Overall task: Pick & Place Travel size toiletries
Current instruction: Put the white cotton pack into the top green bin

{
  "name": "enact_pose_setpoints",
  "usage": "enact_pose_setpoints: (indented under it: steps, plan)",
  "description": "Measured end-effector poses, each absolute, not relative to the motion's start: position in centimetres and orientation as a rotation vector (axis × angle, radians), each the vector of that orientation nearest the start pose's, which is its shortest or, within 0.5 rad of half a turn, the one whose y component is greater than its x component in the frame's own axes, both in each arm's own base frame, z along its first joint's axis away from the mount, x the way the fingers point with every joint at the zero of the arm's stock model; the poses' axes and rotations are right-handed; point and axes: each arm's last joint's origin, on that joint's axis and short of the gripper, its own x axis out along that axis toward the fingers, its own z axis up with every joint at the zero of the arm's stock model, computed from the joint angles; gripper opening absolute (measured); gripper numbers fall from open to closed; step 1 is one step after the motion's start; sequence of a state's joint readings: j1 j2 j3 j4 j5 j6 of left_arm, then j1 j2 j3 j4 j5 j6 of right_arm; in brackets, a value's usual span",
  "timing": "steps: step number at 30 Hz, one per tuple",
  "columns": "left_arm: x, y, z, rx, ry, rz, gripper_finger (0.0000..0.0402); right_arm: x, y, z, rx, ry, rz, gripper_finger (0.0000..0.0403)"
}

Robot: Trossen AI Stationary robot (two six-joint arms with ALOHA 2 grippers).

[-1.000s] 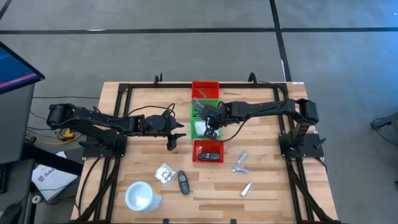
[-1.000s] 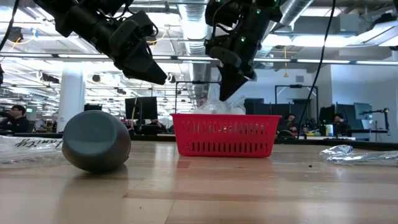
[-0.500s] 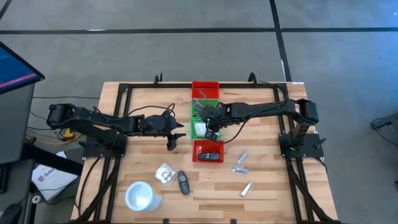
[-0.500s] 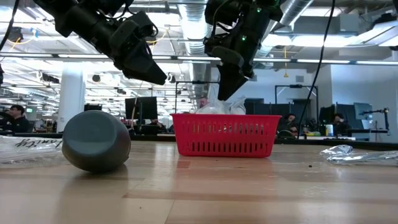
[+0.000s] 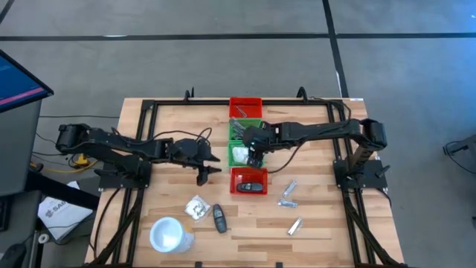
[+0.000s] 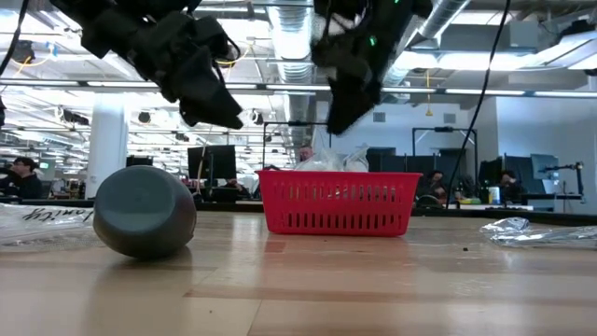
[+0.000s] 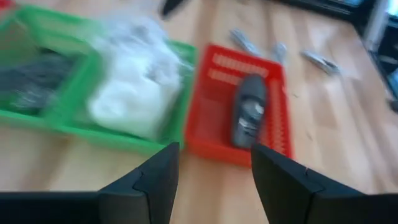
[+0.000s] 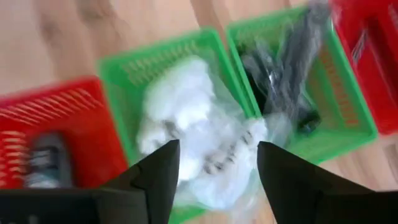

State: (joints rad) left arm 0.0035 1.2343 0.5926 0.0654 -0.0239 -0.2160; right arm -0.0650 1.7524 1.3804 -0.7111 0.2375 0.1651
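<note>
**Four bins in a row, packets and black pieces sorted inside**

A row of four small plastic mesh bins runs down the middle of the wooden table (image 5: 171, 126). The far red bin (image 5: 245, 106) holds a slim silver-grey piece. The next, a green bin (image 8: 314, 81), holds dark grey crinkly items. The second green bin (image 8: 134, 71) holds clear crinkly packets showing white (image 8: 199, 143), heaped up past its rim. The near red bin (image 7: 273, 81) holds one black oblong piece (image 7: 247, 115) lying along its length.

The right gripper (image 5: 255, 158) hangs over the second green bin, its fingers (image 8: 155, 180) spread apart with nothing between them, right above the white packets. The left gripper (image 5: 204, 173) is out over the bare table just left of the bins, and its fingers (image 7: 152, 183) are likewise spread and hold nothing.

More toiletries lie loose on the table. Near the front left, another clear packet showing white (image 5: 197, 208) lies just beside a second black oblong piece (image 5: 219, 218), with a larger white round cup (image 5: 168, 235) in front of them, standing upright. To the right of the near red bin lie three slim silver-grey tubes (image 5: 288, 189), well apart from the grippers.

No writing on any bin or item can be read.
</note>
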Motion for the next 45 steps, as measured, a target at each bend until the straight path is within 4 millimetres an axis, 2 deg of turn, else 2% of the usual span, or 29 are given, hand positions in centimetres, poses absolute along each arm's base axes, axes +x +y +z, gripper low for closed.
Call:
enact_pose_setpoints:
  steps: [5,10,14,19,29,36,41,45]
  plan:
    - [24.0,-1.1,19.3,-0.243,0.691,0.021,0.0190,36.2,-1.7,25.9,0.032,0.976,-0.317,0.0208]
    - [23.0,-2.8,18.4,-0.259,0.829,-0.051,0.0190,36.1,-0.2,26.3,0.010,0.963,-0.276,0.0201]
    - [22.7,-4.3,18.4,-0.227,0.848,-0.150,0.0190,36.1,1.0,26.2,-0.006,0.970,-0.244,0.0195]
    - [22.5,-5.4,17.8,-0.213,0.889,-0.186,0.0190,36.1,2.4,26.2,-0.019,0.956,-0.213,0.0189]
    - [23.2,-6.6,13.9,-0.157,1.077,-0.196,0.0190,36.4,4.2,26.5,-0.008,0.903,-0.175,0.0177]
    - [23.3,-6.8,12.7,-0.191,1.147,-0.263,0.0189,36.6,4.7,26.7,-0.006,0.871,-0.162,0.0169]
    - [23.4,-6.9,12.4,-0.176,1.159,-0.288,0.0164,36.6,4.6,26.7,-0.005,0.871,-0.165,0.0163]
    - [23.4,-6.7,12.3,-0.176,1.160,-0.280,0.0115,36.6,4.6,26.7,-0.005,0.871,-0.165,0.0159]
